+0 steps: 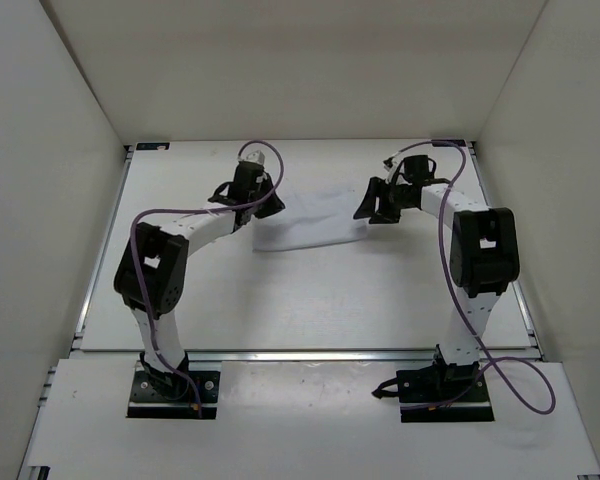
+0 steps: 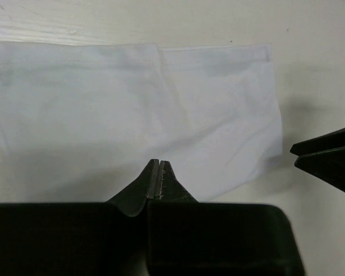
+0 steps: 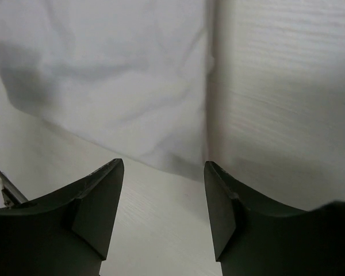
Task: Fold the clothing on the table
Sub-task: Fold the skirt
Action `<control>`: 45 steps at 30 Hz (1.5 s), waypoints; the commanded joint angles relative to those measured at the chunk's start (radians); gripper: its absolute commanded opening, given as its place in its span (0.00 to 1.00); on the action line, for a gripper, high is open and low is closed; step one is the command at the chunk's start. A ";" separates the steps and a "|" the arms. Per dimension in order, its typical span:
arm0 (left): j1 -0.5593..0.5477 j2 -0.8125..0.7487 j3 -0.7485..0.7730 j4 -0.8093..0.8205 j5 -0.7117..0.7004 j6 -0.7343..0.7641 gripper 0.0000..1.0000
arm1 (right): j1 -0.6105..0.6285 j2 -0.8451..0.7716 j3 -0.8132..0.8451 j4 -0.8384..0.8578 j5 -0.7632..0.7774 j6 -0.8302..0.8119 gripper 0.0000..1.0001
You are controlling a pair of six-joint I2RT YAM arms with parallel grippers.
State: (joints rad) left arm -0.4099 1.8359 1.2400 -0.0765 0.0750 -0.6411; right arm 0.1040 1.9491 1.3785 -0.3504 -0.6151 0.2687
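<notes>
Two grippers flank the clothing (image 1: 310, 225), a single white piece lying flat and slightly wrinkled on the table (image 1: 330, 300), with one gripper at each of its short ends. The left gripper (image 2: 159, 172) has its jaws pressed fully together, with no fabric visibly raised or caught between them. Seen from its wrist, the tips sit at the cloth's near edge and the fabric spreads out ahead of them to both sides. A straight crease runs away from the tips towards the far edge. Beyond the cloth's end, off to one side of these closed jaws, the dark tips of the other gripper show just above bare tabletop. The right gripper (image 3: 164, 167) has its jaws standing apart with nothing held; only tabletop shows in the gap between them. Ahead of that gap the cloth fills the view in front of one finger, and its near corner reaches close to the tip of the other. Bare wood-grained tabletop lies in front of that second finger.
</notes>
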 commanded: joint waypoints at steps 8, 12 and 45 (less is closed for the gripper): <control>-0.125 0.068 -0.010 0.049 -0.326 -0.068 0.00 | -0.013 0.054 -0.058 -0.029 0.052 -0.049 0.59; -0.119 0.124 0.031 0.002 -0.382 -0.114 0.00 | -0.006 0.076 -0.070 -0.025 0.041 -0.040 0.59; -0.190 0.336 0.269 -0.282 -0.299 -0.173 0.00 | -0.007 -0.015 0.028 -0.071 -0.044 0.006 0.00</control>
State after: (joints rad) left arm -0.5625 2.1399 1.4887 -0.2955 -0.3176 -0.8276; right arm 0.0902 2.0396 1.3380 -0.3908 -0.6666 0.2970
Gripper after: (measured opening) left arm 0.020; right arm 0.023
